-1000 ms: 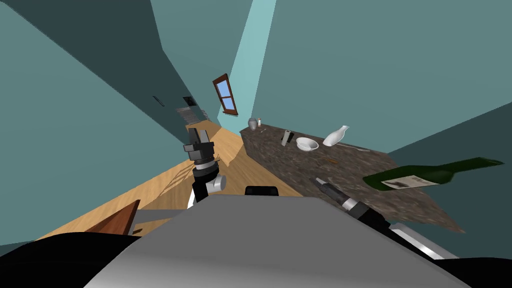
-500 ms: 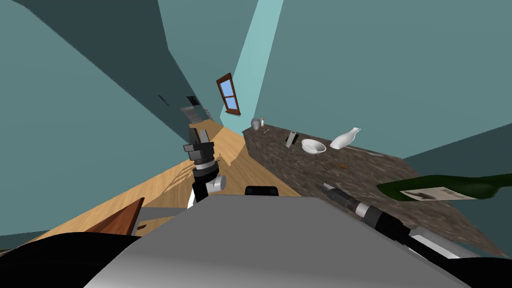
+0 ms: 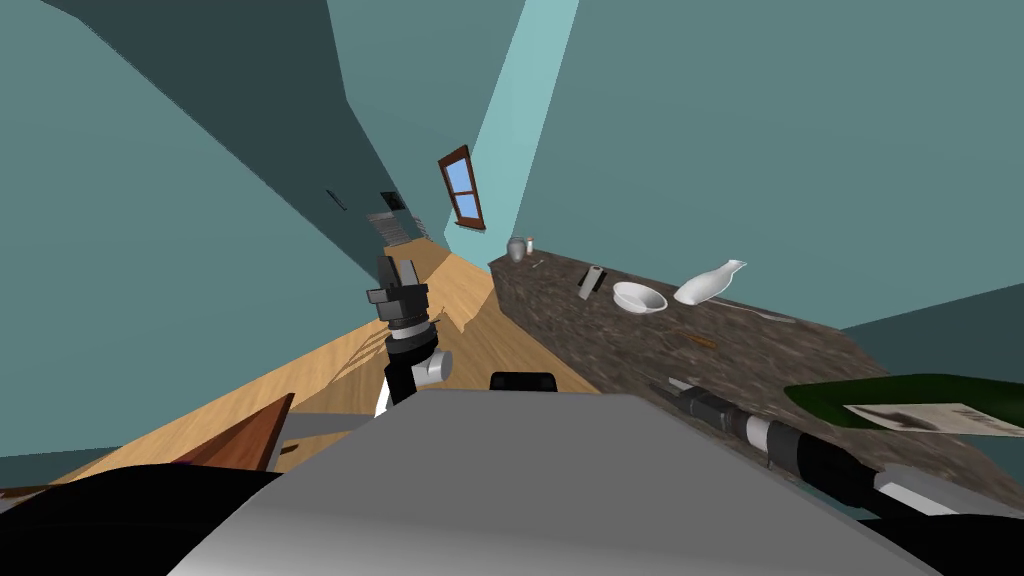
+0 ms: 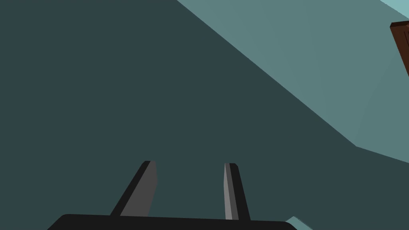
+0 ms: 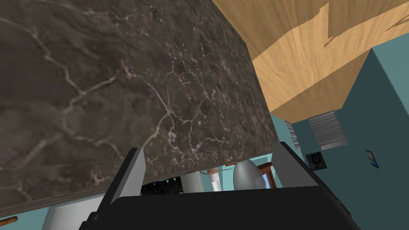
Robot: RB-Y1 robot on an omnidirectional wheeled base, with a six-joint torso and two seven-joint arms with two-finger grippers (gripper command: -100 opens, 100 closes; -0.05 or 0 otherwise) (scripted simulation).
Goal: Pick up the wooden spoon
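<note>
While the left gripper is held up over the wooden floor, well apart from the work, its fingers stand apart with nothing between them. Rightward lies the dark marbled tabletop, with a grey jar at its far end and a white bowl nearer the middle. The right gripper reaches low in front of the counter's side, not above the tabletop; its fingers are spread wide and empty. The wooden spoon is judged to be the thin brown sliver lying flat just beyond that gripper, on the near side of the bowl and of a white vase, apart from both. It is too small to tell its bowl end from its handle. A dark green bottle closes the scene at far right. Progress, as judged: the task stands at the approach, with nothing grasped. Remaining: set the right fingers astride the spoon, close them, and lift.
</note>
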